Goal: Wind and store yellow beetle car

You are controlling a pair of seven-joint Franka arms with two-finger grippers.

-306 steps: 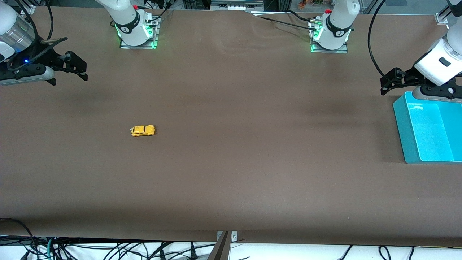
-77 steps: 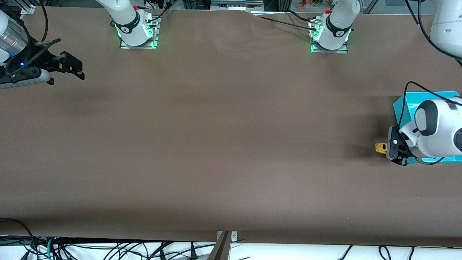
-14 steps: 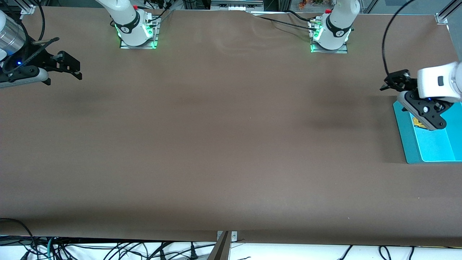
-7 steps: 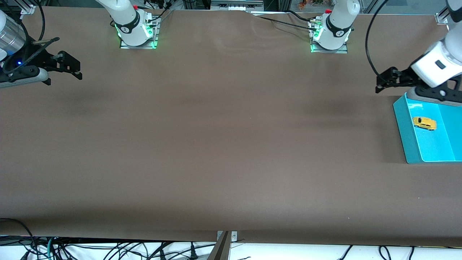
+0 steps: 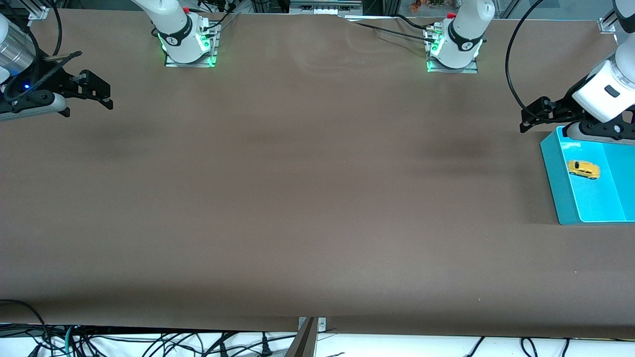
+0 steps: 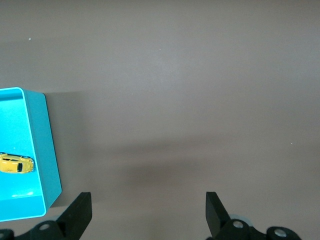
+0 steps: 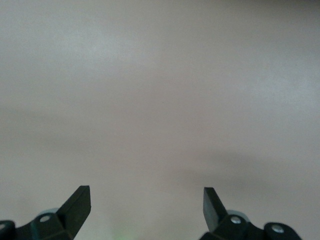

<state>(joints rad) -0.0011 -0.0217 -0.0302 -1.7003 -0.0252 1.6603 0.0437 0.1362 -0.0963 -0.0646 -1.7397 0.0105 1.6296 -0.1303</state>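
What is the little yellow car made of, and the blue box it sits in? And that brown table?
The yellow beetle car looks like painted metal or hard plastic; its bright body seems smooth, but it is too small to say which. The blue box seems moulded plastic: even turquoise colour, thin walls, a slight shine inside. The table looks covered in a dull brown mat, with no glare.

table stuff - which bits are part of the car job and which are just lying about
Job:
- car, lying in the bin
- bin, at the left arm's end of the table
- left hand, open, over the table beside the bin

Lying about:
- cables, off the table's near edge
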